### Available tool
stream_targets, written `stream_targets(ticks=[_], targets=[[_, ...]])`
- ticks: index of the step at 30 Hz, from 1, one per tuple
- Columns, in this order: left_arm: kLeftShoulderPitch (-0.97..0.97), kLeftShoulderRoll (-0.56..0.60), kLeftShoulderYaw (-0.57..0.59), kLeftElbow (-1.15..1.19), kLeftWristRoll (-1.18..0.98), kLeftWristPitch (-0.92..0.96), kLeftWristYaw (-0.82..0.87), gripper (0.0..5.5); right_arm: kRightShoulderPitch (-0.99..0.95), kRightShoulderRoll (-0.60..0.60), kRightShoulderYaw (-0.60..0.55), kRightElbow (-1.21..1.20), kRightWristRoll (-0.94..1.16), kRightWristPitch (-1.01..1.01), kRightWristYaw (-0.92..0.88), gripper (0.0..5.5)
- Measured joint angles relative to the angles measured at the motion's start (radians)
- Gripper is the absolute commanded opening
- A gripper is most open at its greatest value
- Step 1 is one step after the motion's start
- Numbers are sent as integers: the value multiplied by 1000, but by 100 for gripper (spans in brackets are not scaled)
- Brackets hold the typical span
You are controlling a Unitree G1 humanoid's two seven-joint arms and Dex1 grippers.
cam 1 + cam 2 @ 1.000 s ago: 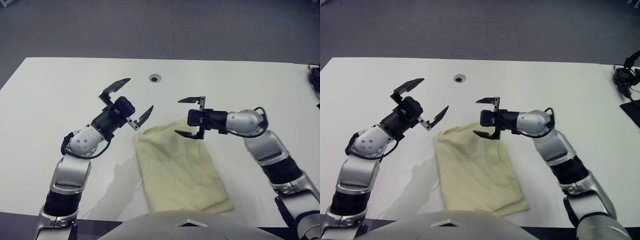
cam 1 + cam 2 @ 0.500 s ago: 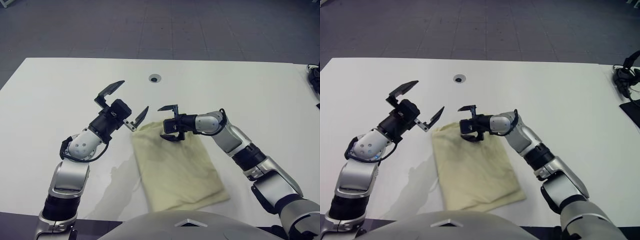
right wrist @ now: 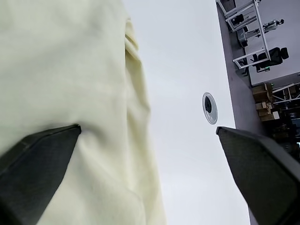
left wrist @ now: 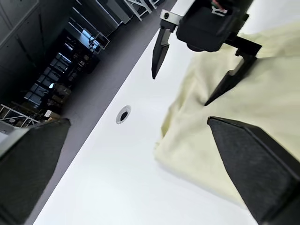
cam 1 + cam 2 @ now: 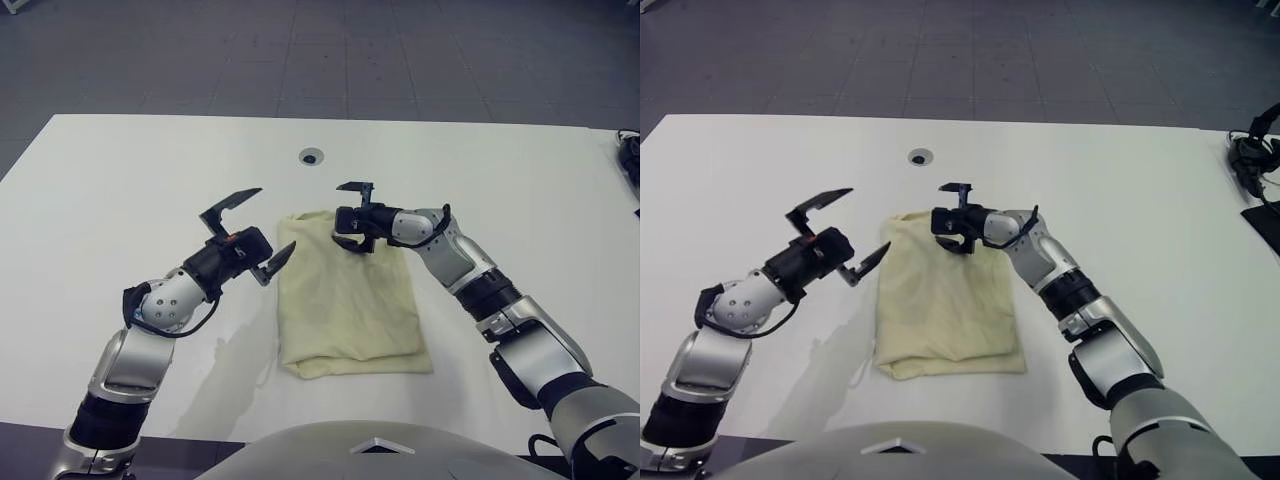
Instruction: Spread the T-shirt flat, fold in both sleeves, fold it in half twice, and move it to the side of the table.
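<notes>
I'm seeing the pale yellow folded cloth T-shirt (image 5: 350,300) lying near the middle of the flat white table (image 5: 120,170). The left gripper (image 5: 275,217) is hovering just beside its left edge, fingers spread wide, holding nothing. The right gripper (image 5: 346,213) is hanging over the shirt's far edge, also wide open; whether its lower finger is touching the cloth, I cannot tell.

readable text: none | T-shirt (image 5: 350,300): plain cloth, no print or label legible | worktop (image 5: 120,180): no lettering, number or sign legible
</notes>
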Motion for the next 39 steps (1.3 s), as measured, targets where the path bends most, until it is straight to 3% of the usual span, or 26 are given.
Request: stream_targets(ticks=[7, 13, 20, 25, 33, 39], targets=[[136, 105, 13, -173, -70, 0, -151, 540, 139, -74, -227, -395, 235, 97, 91, 538], [358, 199, 20, -400, -80, 23, -245, 540, 361, -255, -466, -702, 405, 221, 184, 538], [438, 272, -9, -460, -17, 32, -308, 540, 717, -403, -591, -887, 494, 224, 306, 538], [472, 299, -31, -470, 50, 31, -317, 540, 861, -441, -642, -945, 533, 198, 354, 538], [536, 305, -40, -410, 218, -2, -286, 540, 1060, -467, -608, -992, 445, 94, 357, 538], [519, 261, -104, -352, 278, -57, -226, 435, 1121, -476, -556, -1004, 385, 38, 351, 540]])
